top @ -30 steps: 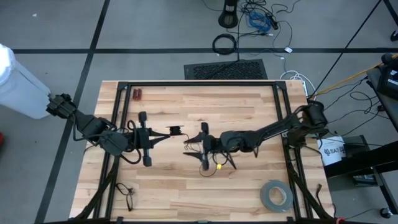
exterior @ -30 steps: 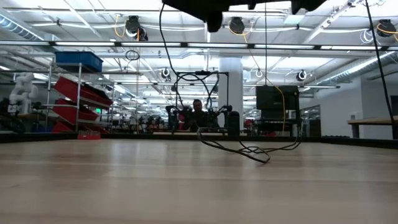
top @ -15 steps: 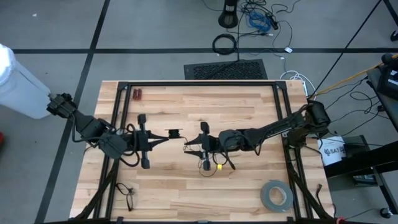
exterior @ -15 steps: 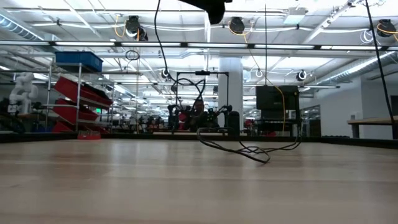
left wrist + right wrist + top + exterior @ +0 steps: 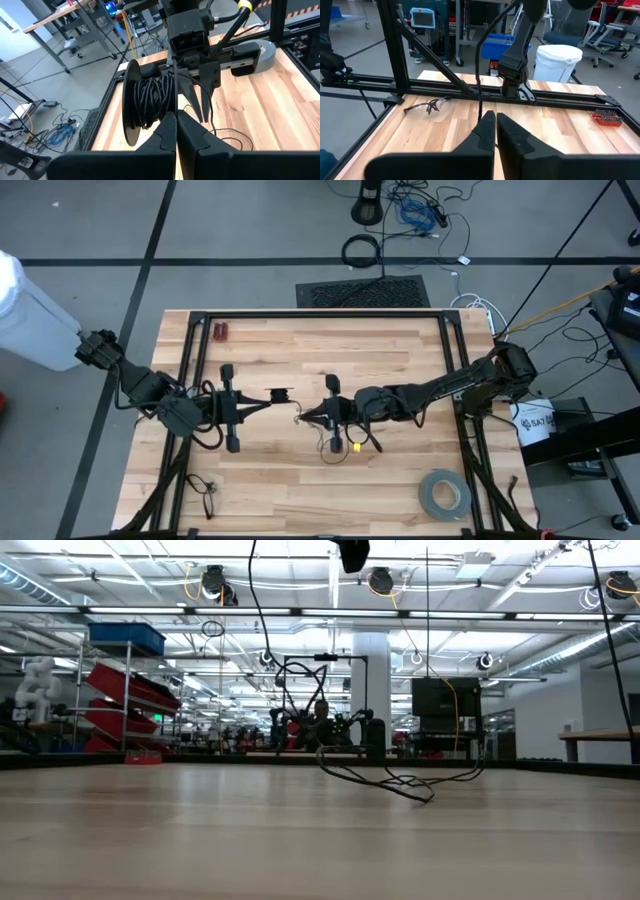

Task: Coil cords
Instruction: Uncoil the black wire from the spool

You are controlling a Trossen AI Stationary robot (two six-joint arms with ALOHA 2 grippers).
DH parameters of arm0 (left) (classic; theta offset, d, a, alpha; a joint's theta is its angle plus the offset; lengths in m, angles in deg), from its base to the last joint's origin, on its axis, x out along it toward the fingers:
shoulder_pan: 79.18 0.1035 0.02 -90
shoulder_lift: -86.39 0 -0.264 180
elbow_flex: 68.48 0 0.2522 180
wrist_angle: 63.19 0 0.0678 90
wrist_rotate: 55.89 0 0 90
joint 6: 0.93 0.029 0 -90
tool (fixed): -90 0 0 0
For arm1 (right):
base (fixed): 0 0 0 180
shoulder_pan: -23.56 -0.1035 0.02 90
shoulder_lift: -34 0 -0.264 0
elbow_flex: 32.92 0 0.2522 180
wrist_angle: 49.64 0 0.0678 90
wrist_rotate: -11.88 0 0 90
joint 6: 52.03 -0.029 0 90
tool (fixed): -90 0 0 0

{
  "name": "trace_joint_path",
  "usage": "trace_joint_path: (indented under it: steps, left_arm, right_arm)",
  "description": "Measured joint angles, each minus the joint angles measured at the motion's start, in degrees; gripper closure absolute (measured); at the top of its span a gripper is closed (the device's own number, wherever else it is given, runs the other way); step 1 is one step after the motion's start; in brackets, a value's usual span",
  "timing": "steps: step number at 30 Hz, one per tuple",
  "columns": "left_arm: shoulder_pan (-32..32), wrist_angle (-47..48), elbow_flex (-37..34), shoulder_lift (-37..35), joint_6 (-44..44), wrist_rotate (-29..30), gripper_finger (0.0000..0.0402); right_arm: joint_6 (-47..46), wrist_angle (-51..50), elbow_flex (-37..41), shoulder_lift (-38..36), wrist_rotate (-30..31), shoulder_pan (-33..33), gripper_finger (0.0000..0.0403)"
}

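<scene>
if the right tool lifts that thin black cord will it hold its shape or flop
Probably flop: in the low view the thin black cord lies in loose, uneven loops on the table. It looks light, hanging in a slack strand past the shut right tool. The part wound on the spool at the shut left tool seems likelier to keep its shape.

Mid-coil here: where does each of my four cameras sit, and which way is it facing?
High: overhead, straight down on the table; both arms, left tool, right tool.
Low: tabletop height, facing the room; loose cord on the wood.
Left wrist: behind its shut fingers, facing the spool of cord and the right arm.
Right wrist: behind its shut fingers, facing the left arm, safety glasses.
High and left wrist share the grey tape roll.
</scene>
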Motion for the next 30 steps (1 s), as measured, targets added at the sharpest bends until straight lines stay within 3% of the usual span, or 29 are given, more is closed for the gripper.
trace_joint_path:
  steps: [11,18,24,30]
  left_arm:
    - [0.0,0.0,0.0,0.0,0.4,0.3,0.0402]
    - [0.0,-0.6,0.0,0.0,0.4,0.3,0.0402]
    - [0.0,-2.0,0.0,0.0,1.5,0.4,0.0402]
    - [0.0,-2.0,0.0,0.0,2.0,0.4,0.0402]
  right_arm:
    - [-6.9,-5.8,0.0,0.2,0.7,-2.9,0.0391]
    - [-7.1,0.1,0.0,2.4,9.1,-5.4,0.0319]
    - [-5.4,4.3,0.0,2.6,9.2,-3.8,0.0253]
    - [-4.0,4.7,0.0,2.6,9.0,-3.1,0.0246]
